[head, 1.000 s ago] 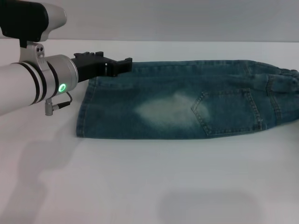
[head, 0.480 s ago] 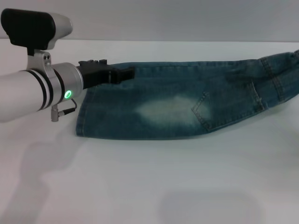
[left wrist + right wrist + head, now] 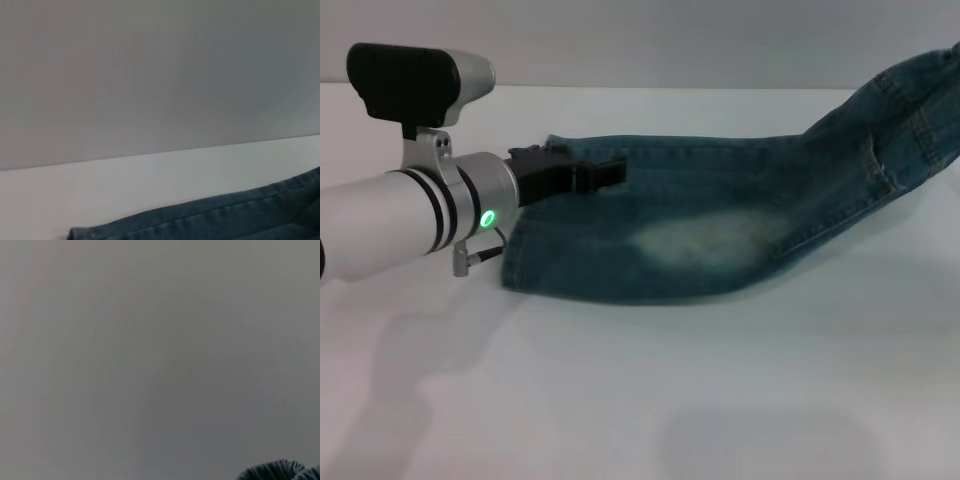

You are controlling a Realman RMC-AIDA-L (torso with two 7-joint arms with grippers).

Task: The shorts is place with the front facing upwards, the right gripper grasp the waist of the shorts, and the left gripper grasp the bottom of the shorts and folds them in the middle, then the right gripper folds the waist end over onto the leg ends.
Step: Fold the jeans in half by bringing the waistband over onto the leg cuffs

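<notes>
The blue denim shorts (image 3: 720, 230) lie folded lengthwise across the white table, pale faded patch facing up. The leg ends (image 3: 513, 255) rest flat at the left. The waist end (image 3: 920, 100) is lifted off the table and runs out of the head view at the upper right. My left gripper (image 3: 610, 172), with its green ring, lies low over the far corner of the leg ends and looks shut on the denim there. My right gripper is out of view. Its wrist view shows only a gathered bit of the shorts (image 3: 280, 471). In the left wrist view, a folded edge of the shorts (image 3: 225, 215) shows.
The white table (image 3: 640, 400) stretches in front of the shorts, with a plain grey wall behind it. No other objects are in view.
The waist end has risen from flat on the table to high at the upper right. The leg ends and my left gripper have shifted slightly right.
</notes>
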